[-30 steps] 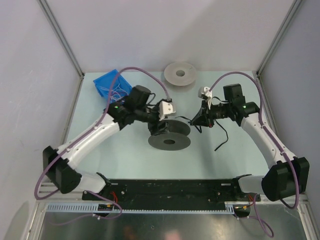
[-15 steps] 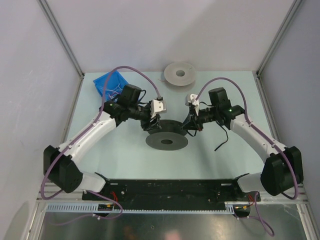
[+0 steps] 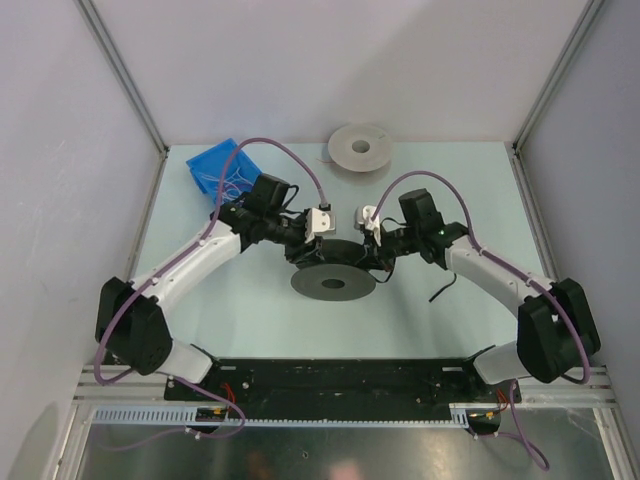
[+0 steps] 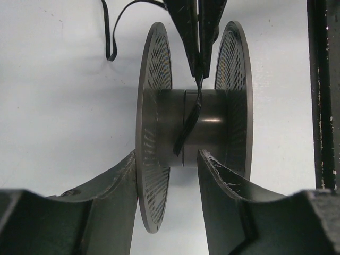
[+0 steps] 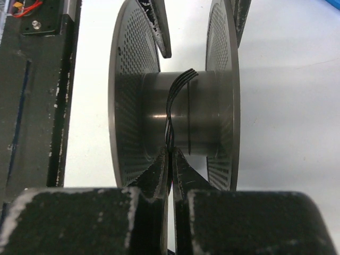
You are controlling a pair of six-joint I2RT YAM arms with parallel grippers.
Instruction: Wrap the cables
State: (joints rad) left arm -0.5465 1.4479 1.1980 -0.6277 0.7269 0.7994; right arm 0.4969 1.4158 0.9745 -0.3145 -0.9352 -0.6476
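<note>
Both arms are closing in since a second ago: left pincer (image 4: 167, 159) is closing on a flange of the spool (image 4: 218, 127), right pincer (image 5: 171, 159) is pinching the cable (image 5: 175, 103) against its core. Winding is apparently starting.

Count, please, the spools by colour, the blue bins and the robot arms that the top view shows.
dark spool: 1
light grey spool: 1
blue bin: 1
robot arms, the left arm and the right arm: 2
Total: 5
</note>
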